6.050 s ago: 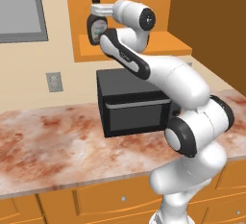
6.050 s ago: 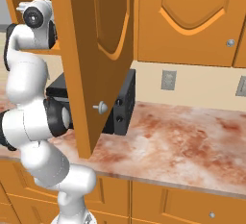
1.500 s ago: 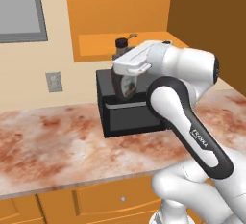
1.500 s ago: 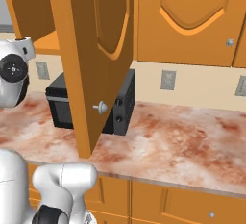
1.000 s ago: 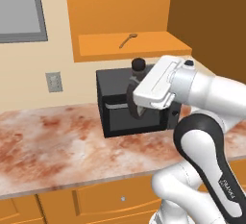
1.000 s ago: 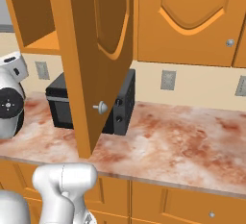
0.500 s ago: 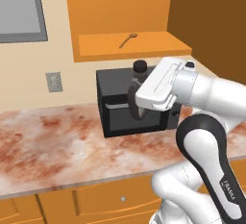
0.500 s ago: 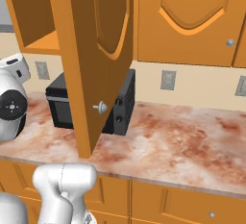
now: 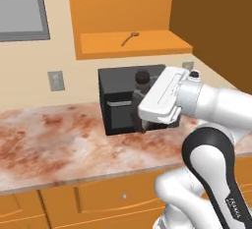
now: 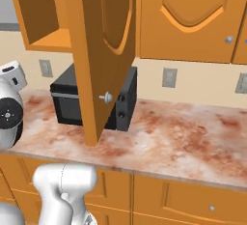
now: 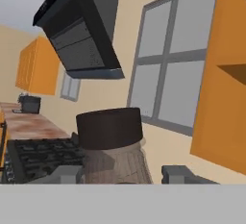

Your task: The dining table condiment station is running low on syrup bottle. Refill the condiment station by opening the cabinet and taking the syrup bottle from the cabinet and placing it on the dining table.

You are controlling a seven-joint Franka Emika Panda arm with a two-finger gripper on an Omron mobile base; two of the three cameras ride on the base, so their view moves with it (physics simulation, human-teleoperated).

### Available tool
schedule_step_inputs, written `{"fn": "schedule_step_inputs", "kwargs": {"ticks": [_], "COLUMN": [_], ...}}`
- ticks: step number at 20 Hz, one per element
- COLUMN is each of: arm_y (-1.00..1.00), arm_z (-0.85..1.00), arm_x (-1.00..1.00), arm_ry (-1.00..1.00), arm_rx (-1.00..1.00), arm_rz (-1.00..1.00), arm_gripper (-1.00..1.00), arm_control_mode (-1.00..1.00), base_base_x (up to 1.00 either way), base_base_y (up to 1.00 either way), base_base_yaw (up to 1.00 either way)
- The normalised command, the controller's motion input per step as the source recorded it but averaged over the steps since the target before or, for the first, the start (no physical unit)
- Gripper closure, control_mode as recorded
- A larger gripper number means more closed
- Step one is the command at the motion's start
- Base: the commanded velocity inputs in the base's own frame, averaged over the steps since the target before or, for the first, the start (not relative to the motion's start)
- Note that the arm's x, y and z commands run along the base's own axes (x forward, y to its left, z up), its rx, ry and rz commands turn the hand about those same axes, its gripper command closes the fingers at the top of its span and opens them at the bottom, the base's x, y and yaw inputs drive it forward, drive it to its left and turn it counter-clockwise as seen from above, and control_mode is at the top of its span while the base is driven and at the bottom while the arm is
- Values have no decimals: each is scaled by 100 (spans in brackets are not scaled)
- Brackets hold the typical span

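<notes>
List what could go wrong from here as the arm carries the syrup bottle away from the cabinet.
1. The syrup bottle sits between the fingertips of the gripper near its neck; a fast swing may tilt or slip it.
2. The open cabinet door hangs over the counter, so a turn that way may clip it.
3. The black microwave stands right behind the hand, so a low sweep could knock the bottle against it.
</notes>
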Motion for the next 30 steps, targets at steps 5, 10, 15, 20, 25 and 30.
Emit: {"fn": "schedule_step_inputs", "kwargs": {"ticks": [5,10,15,20,25,30], "arm_y": [0,0,0,0,0,0], "arm_z": [0,0,0,0,0,0], "arm_x": [0,0,0,0,0,0], "arm_ry": [0,0,0,0,0,0], "arm_rx": [0,0,0,0,0,0], "arm_rz": [0,0,0,0,0,0], "arm_gripper": [100,100,100,100,100,100], "arm_control_mode": [100,100,100,100,100,100], "base_base_x": [-65,-58,-58,-64,-63,-74], "base_base_y": [12,42,34,31,39,32], "base_base_yaw": [4,32,64,71,72,69]}}
